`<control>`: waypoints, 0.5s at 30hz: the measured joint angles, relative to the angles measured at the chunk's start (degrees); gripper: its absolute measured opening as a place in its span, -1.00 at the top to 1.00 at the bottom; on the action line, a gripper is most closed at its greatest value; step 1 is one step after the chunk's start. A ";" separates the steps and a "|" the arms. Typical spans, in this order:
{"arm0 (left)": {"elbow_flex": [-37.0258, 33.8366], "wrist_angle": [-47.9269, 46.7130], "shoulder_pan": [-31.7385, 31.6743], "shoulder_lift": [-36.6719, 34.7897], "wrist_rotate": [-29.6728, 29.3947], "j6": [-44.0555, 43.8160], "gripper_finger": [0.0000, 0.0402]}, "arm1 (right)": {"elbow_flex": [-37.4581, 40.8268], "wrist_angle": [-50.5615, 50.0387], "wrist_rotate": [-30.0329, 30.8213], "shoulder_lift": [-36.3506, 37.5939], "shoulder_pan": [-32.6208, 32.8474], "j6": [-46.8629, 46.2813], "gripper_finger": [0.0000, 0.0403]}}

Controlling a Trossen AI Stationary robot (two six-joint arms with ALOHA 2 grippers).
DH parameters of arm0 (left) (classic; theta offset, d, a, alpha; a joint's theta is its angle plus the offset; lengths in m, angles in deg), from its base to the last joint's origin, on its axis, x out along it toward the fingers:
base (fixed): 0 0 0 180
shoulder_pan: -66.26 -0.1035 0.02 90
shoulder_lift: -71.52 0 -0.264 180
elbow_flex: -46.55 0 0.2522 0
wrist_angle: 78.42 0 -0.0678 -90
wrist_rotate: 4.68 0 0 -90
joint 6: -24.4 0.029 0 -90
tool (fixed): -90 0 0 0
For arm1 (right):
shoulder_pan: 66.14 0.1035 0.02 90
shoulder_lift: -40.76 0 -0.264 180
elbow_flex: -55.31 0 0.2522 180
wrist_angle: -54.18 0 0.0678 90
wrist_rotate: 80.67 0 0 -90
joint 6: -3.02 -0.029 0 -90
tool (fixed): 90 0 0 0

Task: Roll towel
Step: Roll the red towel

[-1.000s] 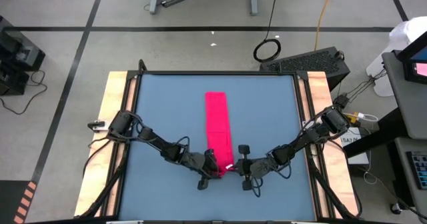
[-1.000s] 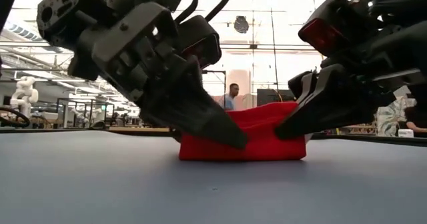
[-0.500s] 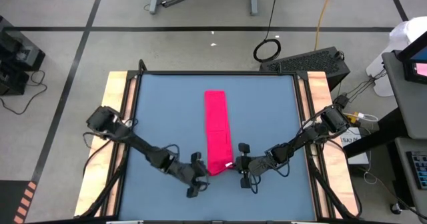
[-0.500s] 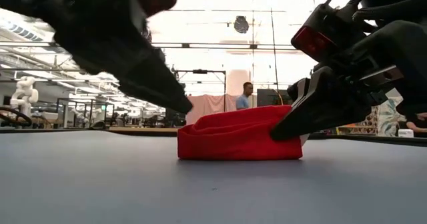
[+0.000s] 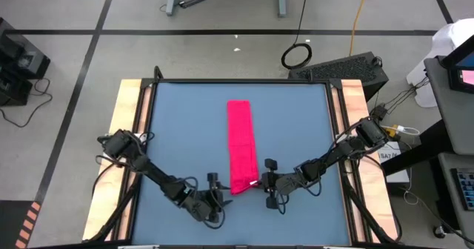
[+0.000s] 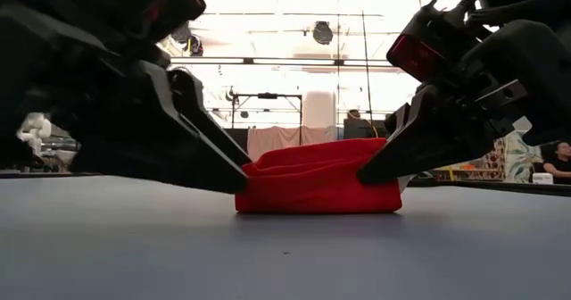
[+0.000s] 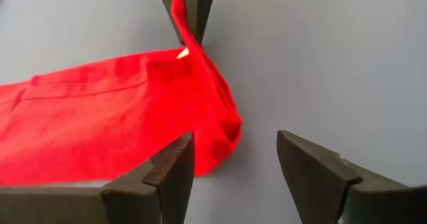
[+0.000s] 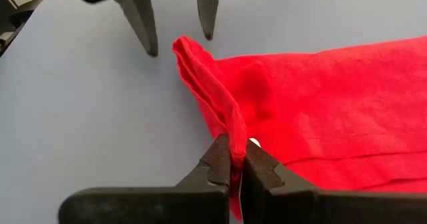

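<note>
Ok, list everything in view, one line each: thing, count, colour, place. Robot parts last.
towel: one, red-pink, a long folded strip down the table's middle, near end lifted
table: one, blue-grey top with pale wood side rails
cable coil: one, black, on the floor beyond the table
left gripper: one, dark, open, beside the towel's near end, apart from it
right gripper: one, dark, shut on the towel's near edge
</note>
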 joint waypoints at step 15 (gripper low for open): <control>0.00 1.91 -5.85 0.74 10.46 -6.25 0.77 | -0.02 1.35 -0.06 0.00 -0.02 -1.88 1.00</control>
